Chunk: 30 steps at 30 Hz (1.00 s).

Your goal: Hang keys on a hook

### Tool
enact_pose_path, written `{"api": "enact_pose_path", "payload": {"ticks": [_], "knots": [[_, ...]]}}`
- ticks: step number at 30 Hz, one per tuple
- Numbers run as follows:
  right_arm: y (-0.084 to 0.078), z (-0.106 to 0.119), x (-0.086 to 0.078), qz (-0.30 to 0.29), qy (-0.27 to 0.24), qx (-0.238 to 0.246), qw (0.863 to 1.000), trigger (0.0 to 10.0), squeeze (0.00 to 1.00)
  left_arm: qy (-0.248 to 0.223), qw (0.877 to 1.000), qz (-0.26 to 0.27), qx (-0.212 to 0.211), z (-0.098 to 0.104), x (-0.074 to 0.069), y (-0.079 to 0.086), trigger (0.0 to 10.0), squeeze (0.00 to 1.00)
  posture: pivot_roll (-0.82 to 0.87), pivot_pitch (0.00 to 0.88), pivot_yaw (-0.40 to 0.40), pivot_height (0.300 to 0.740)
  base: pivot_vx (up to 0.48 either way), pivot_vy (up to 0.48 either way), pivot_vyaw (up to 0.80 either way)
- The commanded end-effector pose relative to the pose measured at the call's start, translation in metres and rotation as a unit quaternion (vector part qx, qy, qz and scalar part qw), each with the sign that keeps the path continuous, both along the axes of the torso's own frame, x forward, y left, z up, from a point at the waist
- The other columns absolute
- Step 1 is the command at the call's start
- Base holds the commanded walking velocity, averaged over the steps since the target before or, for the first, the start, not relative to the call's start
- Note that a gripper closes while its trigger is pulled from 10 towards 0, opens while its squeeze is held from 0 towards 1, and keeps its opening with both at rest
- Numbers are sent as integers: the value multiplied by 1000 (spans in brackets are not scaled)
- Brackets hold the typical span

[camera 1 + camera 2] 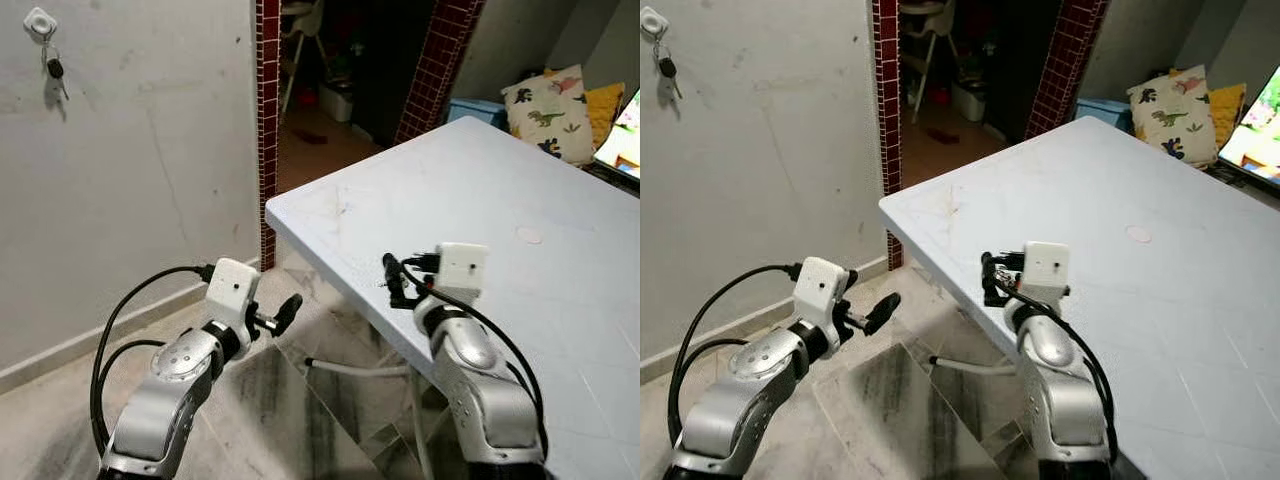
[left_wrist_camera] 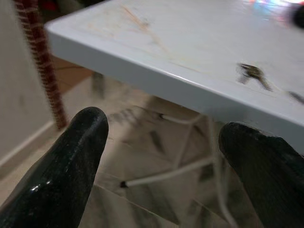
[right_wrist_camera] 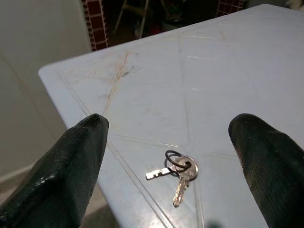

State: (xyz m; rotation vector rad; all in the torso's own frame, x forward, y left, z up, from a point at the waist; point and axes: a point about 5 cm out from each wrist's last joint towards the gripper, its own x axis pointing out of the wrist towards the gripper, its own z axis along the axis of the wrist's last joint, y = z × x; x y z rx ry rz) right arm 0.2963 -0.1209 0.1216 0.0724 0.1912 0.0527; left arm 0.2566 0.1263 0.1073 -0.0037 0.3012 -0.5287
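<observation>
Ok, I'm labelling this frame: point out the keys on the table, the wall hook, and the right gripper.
keys [image 3: 176, 173]: right wrist view, on the ring joining both keys.
wall hook [image 1: 40, 22]: left eye view, its white base.
right gripper [image 3: 171, 156]: right wrist view, midway between its fingertips.

No readable text, labels, brands or numbers in any view. Closest thing: cushion at 1 o'clock beyond the table has dinosaur prints, no lettering. Screen at 2 o'clock shows colours only. Keys on the table: no legible stamping. Camera housings on the wrists are blank.
</observation>
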Motion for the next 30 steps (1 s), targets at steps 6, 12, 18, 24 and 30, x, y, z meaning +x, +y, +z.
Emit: {"api": "enact_pose_path", "payload": {"ticks": [6,12,18,24,30], "knots": [[-5,-6,17,-13,5,-46,999,10000,0,17,999,-43,-11,-2,-14,-4,10000,0,112,21,-125,740,0,0,0],[-2,-17,20,-10,23,-61,998,10000,0,-4,999,-36,-10,6,-9,-7,10000,0,114,16,-128,740,0,0,0],[-4,-37,15,-18,60,-74,995,10000,0,0,999,-41,-6,4,-9,-9,10000,0,105,17,-125,740,0,0,0],[-5,-44,20,-29,77,-89,993,10000,0,-5,999,-48,-12,7,-7,-15,10000,0,103,18,-133,740,0,0,0],[-3,-24,23,-23,21,-67,997,10000,0,-36,998,-39,-20,17,-5,-15,10000,0,110,20,-142,740,0,0,0]]}}
